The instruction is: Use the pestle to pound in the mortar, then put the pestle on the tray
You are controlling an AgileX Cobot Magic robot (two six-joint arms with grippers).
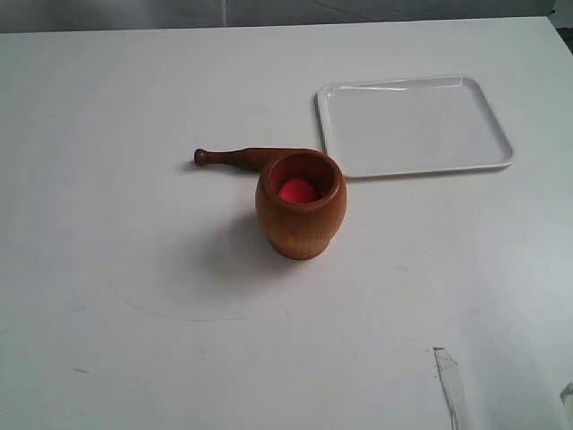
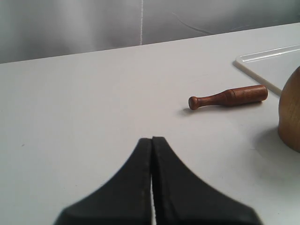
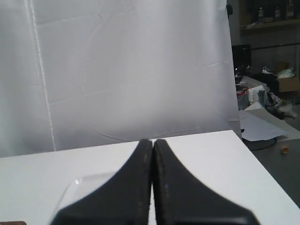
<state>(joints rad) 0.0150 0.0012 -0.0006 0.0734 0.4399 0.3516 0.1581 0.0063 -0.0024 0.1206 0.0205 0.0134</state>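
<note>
The reddish-brown wooden mortar [image 1: 300, 206] stands upright mid-table with a red lump [image 1: 298, 191] inside; only its edge [image 2: 291, 112] shows in the left wrist view. Behind it the dark-brown pestle [image 1: 242, 158] lies flat on the table, knob end to the left, its thick end hidden by the mortar; the pestle [image 2: 228, 96] shows whole in the left wrist view. The white tray [image 1: 414, 125] sits at the back right, holding nothing. My left gripper [image 2: 152, 139] is shut on nothing, well short of the pestle. My right gripper [image 3: 153, 141] is shut too, above the table with a tray corner [image 3: 79, 185] below.
A white backdrop [image 3: 126, 70] hangs behind the table's far edge. A strip of clear tape [image 1: 450, 381] lies on the table near the front right. Beyond the table's right edge there is a cluttered floor with papers [image 3: 260, 124].
</note>
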